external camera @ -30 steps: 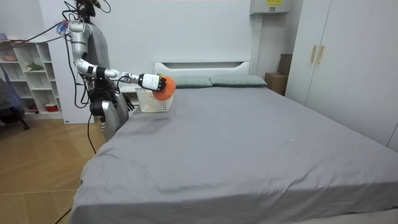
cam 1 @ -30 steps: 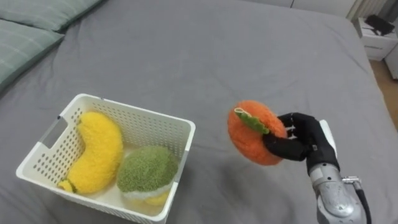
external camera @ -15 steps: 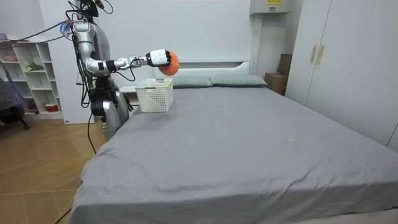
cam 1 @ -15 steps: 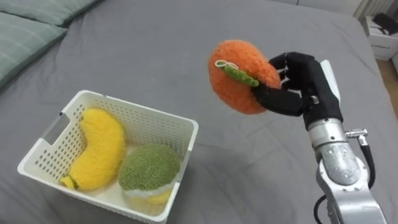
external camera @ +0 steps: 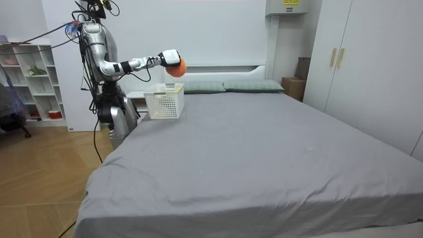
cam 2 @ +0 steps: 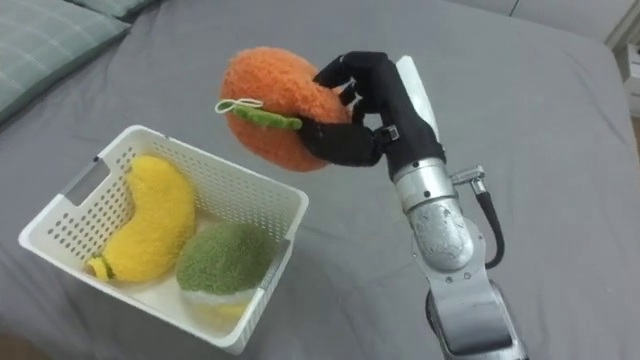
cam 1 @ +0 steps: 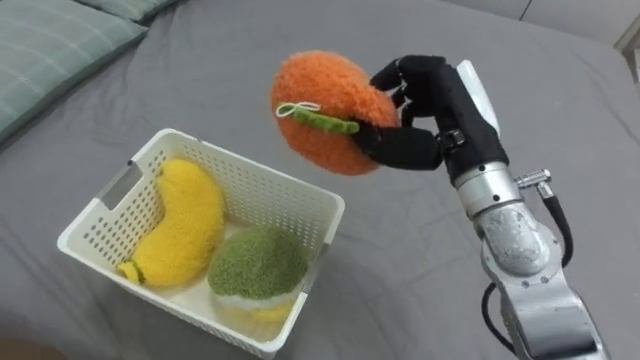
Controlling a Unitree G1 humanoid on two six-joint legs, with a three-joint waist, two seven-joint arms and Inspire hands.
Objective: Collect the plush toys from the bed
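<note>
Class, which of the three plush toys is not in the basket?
The orange toy: the right hand grips it in the air, while the yellow toy and green toy lie inside the white basket.

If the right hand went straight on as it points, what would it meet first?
Probably nothing near: the right hand, gripping the orange toy, points left, well above the basket; depth unclear.

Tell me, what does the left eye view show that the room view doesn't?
Left eye view: inside the white basket lie a yellow banana toy and a green toy. Room view: the robot stands at the bed corner, shelves behind it, a wardrobe beyond. Both: the right hand grips the orange plush toy above the basket.
</note>
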